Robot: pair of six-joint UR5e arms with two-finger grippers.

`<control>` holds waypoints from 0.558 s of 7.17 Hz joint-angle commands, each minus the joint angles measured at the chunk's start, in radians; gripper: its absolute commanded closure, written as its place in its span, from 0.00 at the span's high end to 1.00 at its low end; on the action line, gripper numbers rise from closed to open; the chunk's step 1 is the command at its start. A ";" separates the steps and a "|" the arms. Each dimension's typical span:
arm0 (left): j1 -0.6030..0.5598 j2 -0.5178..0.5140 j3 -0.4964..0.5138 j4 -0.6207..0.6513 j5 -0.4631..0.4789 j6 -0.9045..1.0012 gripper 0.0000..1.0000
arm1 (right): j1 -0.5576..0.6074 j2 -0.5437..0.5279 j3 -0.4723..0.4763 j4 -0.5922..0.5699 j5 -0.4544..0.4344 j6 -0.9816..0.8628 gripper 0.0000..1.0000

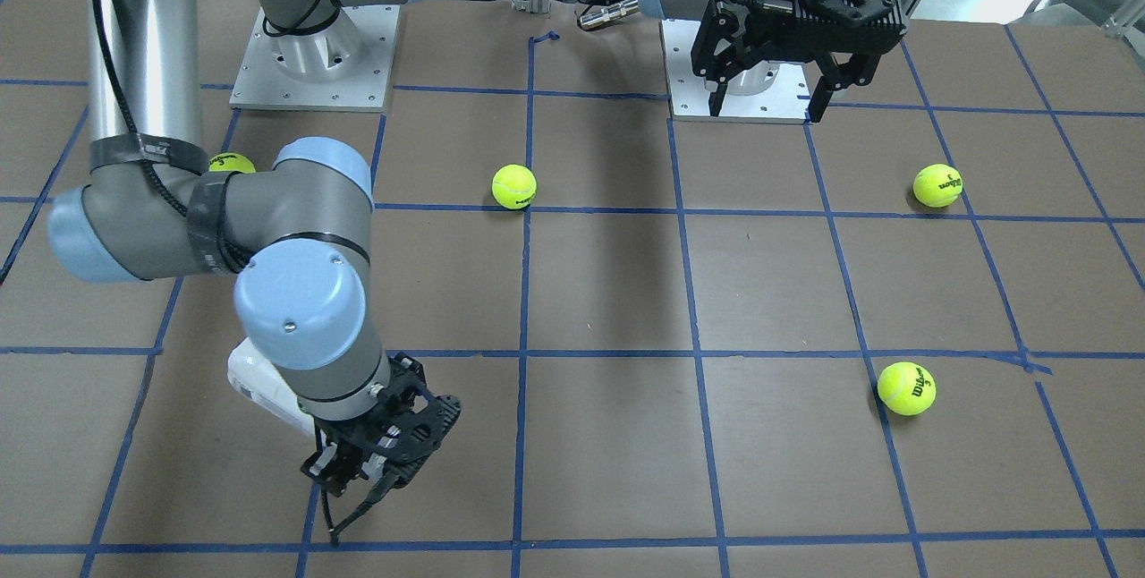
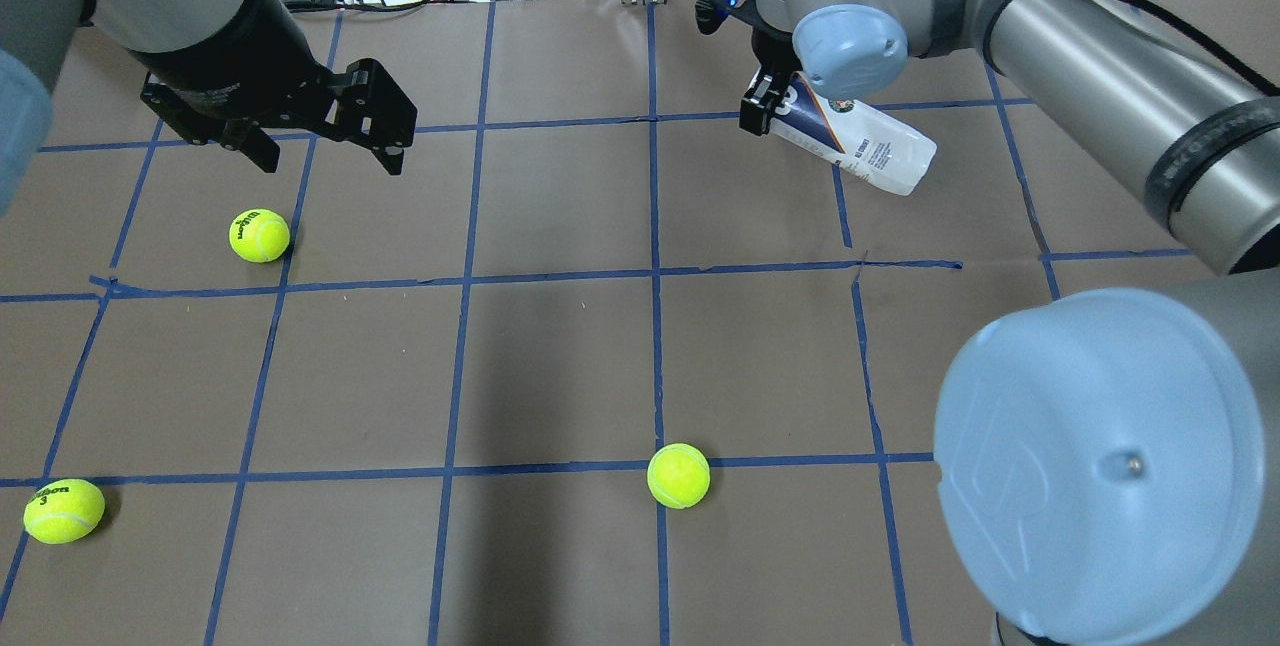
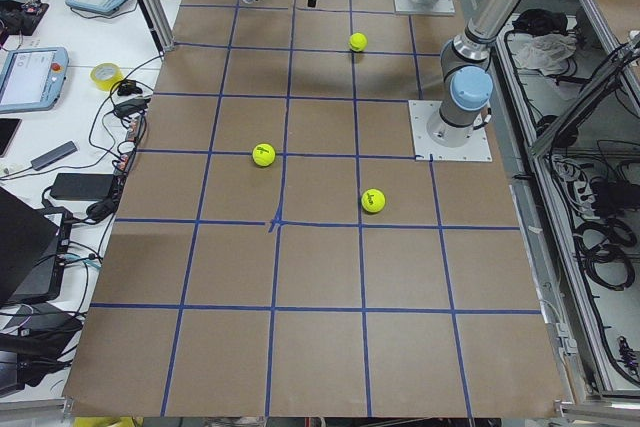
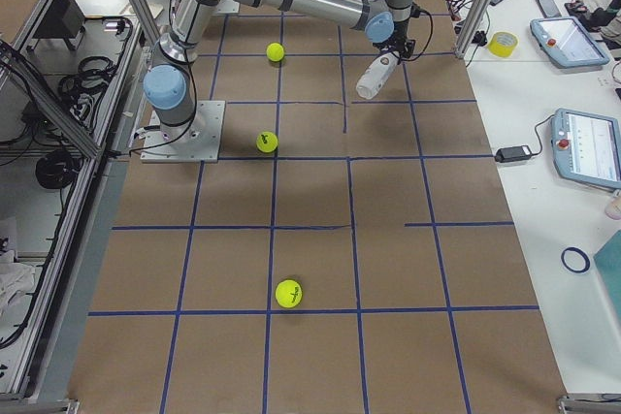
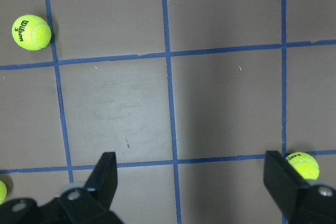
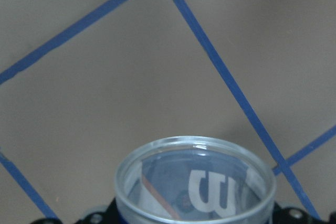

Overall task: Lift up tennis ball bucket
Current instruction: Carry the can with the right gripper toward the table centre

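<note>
**Student:** Where is the clear plastic cylindrical tennis ball bucket [image 2: 862, 143] with the white and navy label?

**Instructor:** Between the fingers of the black two-finger right gripper [image 2: 770, 112], which is pinched on it close to the open mouth. From the grip the bucket slants back toward the robot and outward to the robot's right. The right wrist view looks into the round mouth, where a white "W" shows through the clear wall. Whether the closed far end rests on the table cannot be told.

**Student:** And the second tool?

**Instructor:** The black left gripper [image 2: 330, 158] hangs well apart from the bucket. Its two fingers are spread wide with nothing between them. They point down at the brown paper-covered table [image 2: 560, 366], gridded with blue tape.

**Student:** What surrounds the tools?

**Instructor:** Yellow-green felt tennis balls [image 2: 259, 235], each resting on the table and touching neither gripper. Three appear in the left wrist view: one just beside a fingertip in that picture, one at the lower left edge, one well ahead. A further tennis ball [image 1: 231, 163] is partly hidden behind the grey right arm [image 2: 1100, 46], on the robot's side of the right gripper.
</note>
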 commanded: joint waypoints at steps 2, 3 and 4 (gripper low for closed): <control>0.000 0.000 0.000 -0.002 0.000 0.000 1.00 | 0.127 -0.001 0.012 -0.005 -0.016 -0.153 0.15; 0.000 0.000 0.000 0.000 0.000 0.000 1.00 | 0.164 0.002 0.017 -0.005 -0.016 -0.170 0.16; 0.000 0.000 0.000 0.000 0.000 0.000 1.00 | 0.200 0.006 0.034 -0.005 -0.006 -0.223 0.20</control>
